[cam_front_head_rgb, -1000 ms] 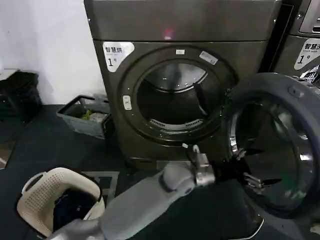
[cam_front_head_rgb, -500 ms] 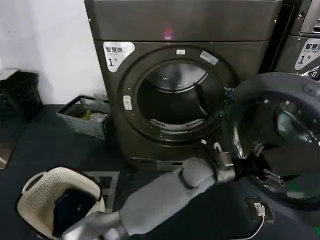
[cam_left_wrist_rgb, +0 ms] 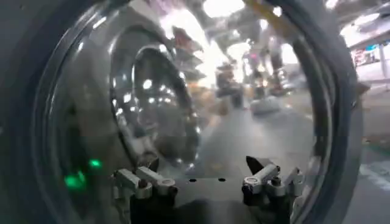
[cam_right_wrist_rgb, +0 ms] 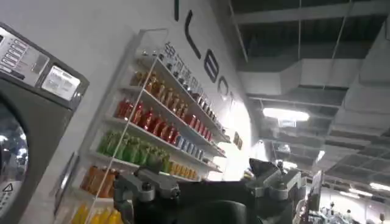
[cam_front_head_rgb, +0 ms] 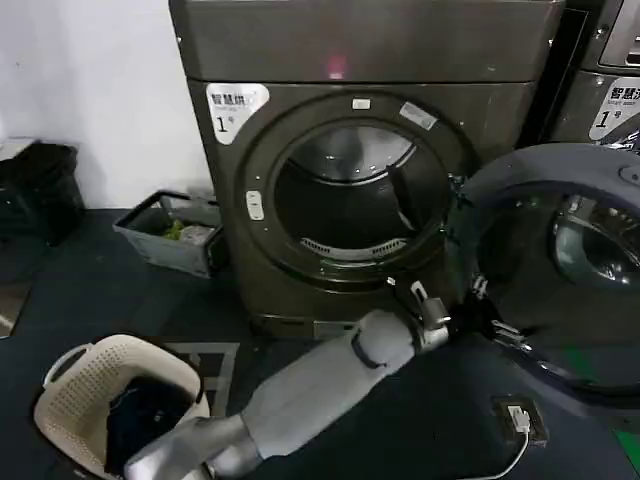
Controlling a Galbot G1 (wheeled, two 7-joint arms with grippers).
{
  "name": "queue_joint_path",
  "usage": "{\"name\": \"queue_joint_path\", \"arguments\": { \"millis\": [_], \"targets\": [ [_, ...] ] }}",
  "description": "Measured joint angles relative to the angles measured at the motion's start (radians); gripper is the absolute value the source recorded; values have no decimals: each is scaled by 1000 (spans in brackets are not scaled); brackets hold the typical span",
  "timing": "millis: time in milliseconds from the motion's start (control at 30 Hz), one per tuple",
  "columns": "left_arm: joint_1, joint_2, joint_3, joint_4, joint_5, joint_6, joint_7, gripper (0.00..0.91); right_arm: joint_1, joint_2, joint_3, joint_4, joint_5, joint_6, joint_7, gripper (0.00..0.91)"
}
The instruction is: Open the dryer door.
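The bronze-grey dryer carries a white "1" sticker and a pink light, and its round drum opening is uncovered. The dryer door stands swung out to the right, its dark rim and glass facing me. My left arm reaches across the floor area, and its left gripper is open at the door's lower inner edge. In the left wrist view the left gripper is close to the shiny door glass, with nothing between its fingers. The right gripper is open and empty, pointing up at shelves.
A cream laundry basket with dark clothes sits at the lower left. A grey crate stands left of the dryer, and a second machine is at the right. A small device with a cable lies on the floor. Bottle shelves show behind the right gripper.
The door has swung a little wider to the right. My left gripper rose from low on the door to its lower-left inner rim, drawing back slightly leftward in the last half second.
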Motion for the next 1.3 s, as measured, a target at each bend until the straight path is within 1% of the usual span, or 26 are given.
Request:
{"name": "queue_joint_path", "arguments": {
  "millis": [133,267,467,633,733,833,1033,1200,1300],
  "targets": [
    [6,0,4,-18,-31,-31,1,907,8,-4,0,5,-4,0,2,907],
    [14,0,16,-53,-68,-117,4,907,13,-10,0,9,-4,-1,5,907],
    [27,0,30,-119,-146,-272,15,907,15,-22,5,5,-4,-2,7,907],
    [42,11,28,-175,-204,-345,48,907,19,-26,5,1,-4,-2,7,907],
    [51,80,31,-201,-266,-377,82,907,22,-27,2,0,-5,-3,6,907],
    [63,142,30,-236,-307,-398,91,907,22,-31,2,-2,-5,-2,5,907],
    [95,256,26,-308,-289,-404,86,907,16,-40,13,-8,-5,1,4,907],
    [114,366,26,-375,-282,-386,87,907,11,-50,26,-16,-12,2,6,907],
    [119,437,25,-418,-252,-367,97,907,10,-50,29,-16,-21,4,6,907]
  ]
}}
